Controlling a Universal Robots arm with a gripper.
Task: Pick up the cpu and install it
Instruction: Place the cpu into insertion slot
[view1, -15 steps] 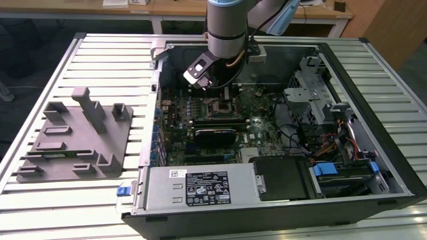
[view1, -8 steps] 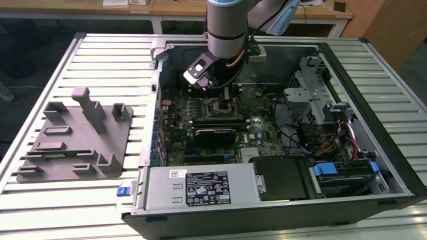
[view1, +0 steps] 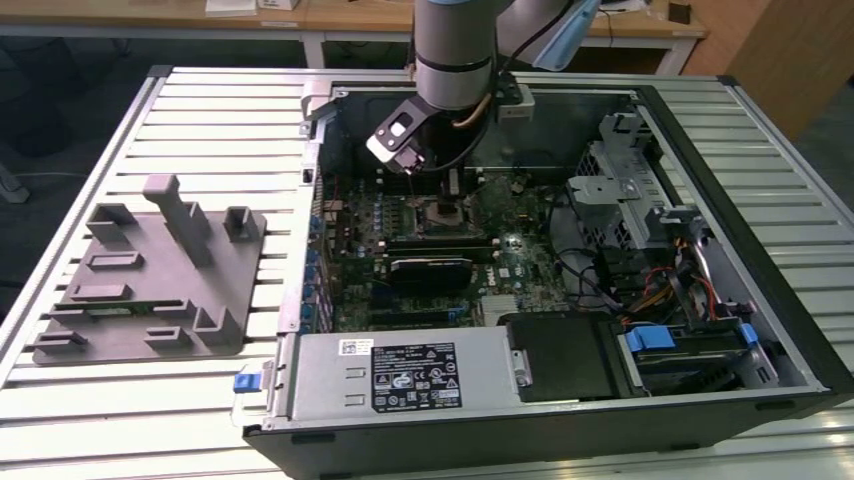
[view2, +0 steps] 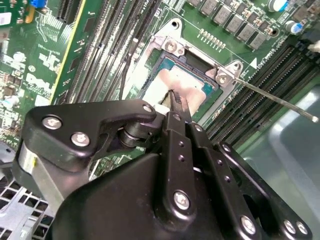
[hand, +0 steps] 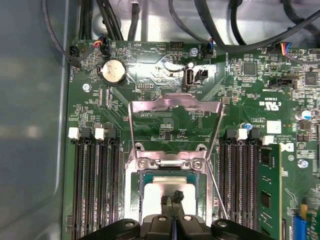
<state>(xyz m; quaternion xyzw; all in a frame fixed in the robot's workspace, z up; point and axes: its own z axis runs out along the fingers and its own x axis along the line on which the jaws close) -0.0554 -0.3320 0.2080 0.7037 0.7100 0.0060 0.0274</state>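
Small square silver-topped cpu (hand: 152, 200) lies flat in metal-framed socket (hand: 170, 163) near middle of green motherboard (hand: 150, 75). Motherboard sits inside open black computer case (view1: 534, 445) on slatted metal surface (view1: 200, 120). Hinged silver load plate (hand: 175, 102) tilted up, clear of socket. Thin metal lever rod (view2: 280, 102) juts out beside socket. Black jaws pressed together, pinching nothing, tips resting on cpu's top near its centre. Grey plastic tray with upright posts (view1: 147, 290) lies near surface's edge at exterior view's left, apart from case.
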